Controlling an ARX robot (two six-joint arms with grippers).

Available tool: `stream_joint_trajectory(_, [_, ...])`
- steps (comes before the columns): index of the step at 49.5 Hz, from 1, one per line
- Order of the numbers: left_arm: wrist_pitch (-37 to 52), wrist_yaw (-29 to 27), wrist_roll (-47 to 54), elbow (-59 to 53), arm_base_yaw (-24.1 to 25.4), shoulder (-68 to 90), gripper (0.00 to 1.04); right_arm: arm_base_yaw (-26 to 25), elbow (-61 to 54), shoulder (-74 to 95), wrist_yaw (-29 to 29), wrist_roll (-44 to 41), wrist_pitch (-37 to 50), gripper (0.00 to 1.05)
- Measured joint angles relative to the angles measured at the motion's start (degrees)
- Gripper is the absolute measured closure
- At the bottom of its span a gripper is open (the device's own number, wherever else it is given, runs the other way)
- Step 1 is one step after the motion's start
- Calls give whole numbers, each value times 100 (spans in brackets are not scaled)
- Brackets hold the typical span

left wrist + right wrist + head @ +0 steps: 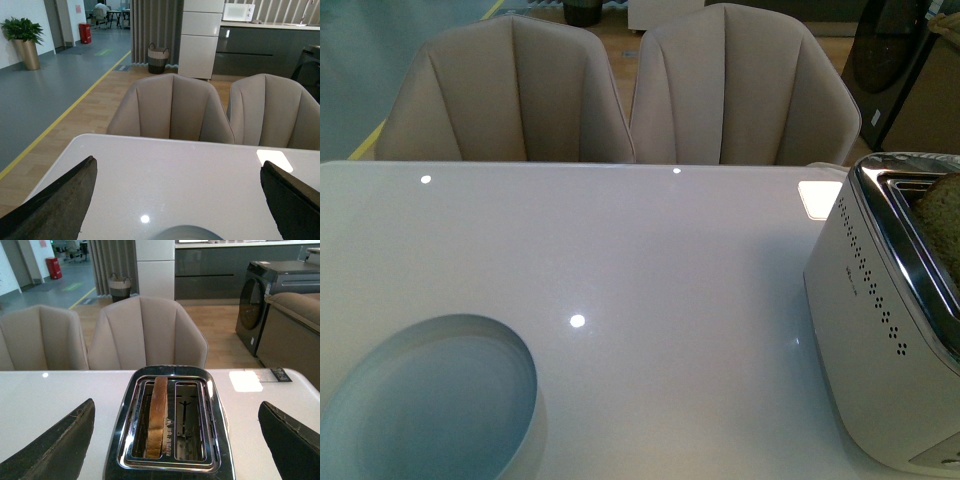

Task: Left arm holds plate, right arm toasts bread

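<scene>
The pale bluish-white plate (425,405) lies on the white table at the front left; its far rim shows in the left wrist view (186,233). My left gripper (177,192) is open and empty above the table just behind the plate. The bread slice (157,415) stands upright in one slot of the chrome-topped toaster (220,440), with the other slot empty. In the front view the toaster (875,340) is at the right edge with the bread (942,220) sticking up from it. My right gripper (176,435) is open and empty, jaws spread wide above the toaster.
Two beige padded chairs (510,100) (745,90) stand behind the table's far edge. A bright patch of light (820,198) lies on the table near the toaster. A washing machine (257,302) and a sofa stand further off to the right.
</scene>
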Motion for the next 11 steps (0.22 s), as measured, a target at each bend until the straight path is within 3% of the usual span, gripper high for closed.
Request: stream_joint_trajectory(11, [0,0,0,0,0,0,7,0,0,0,0,0,0,9])
